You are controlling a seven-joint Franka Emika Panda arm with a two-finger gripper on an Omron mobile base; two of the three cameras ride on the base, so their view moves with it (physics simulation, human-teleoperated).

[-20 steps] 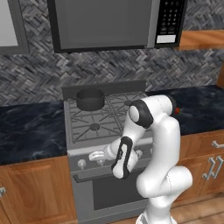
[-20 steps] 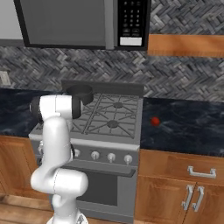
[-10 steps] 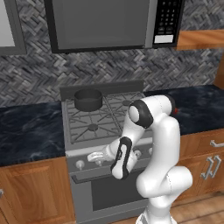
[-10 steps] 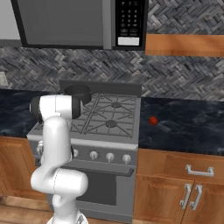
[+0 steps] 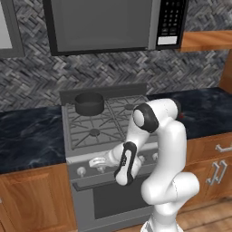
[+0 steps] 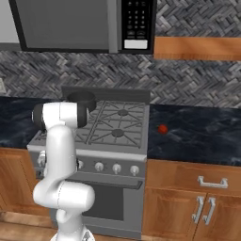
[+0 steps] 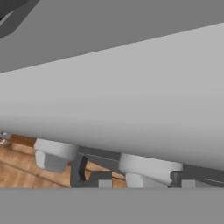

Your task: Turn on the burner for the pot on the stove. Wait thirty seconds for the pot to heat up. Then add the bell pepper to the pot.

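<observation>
Low at the stove's (image 5: pixel 113 131) front edge, the gripper (image 7: pixel 131 177) straddles a pale knob (image 7: pixel 146 171), its fingers apart on either side. Meanwhile the pot (image 5: pixel 89 103) sits at the back left corner; the bell pepper (image 6: pixel 163 128) lies on the right-hand counter (image 6: pixel 197 134).

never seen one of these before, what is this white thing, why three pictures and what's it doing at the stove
It is a rendered kitchen with a white robot arm on a driving base. Two pictures come from cameras on the base, behind the arm to its left and right; the third looks along the gripper. That gripper is at the stove's front, its dark fingertips on either side of one pale knob; whether they grip it I cannot tell. A dark pot sits on a back burner, and a small red bell pepper lies on the dark counter.
</observation>
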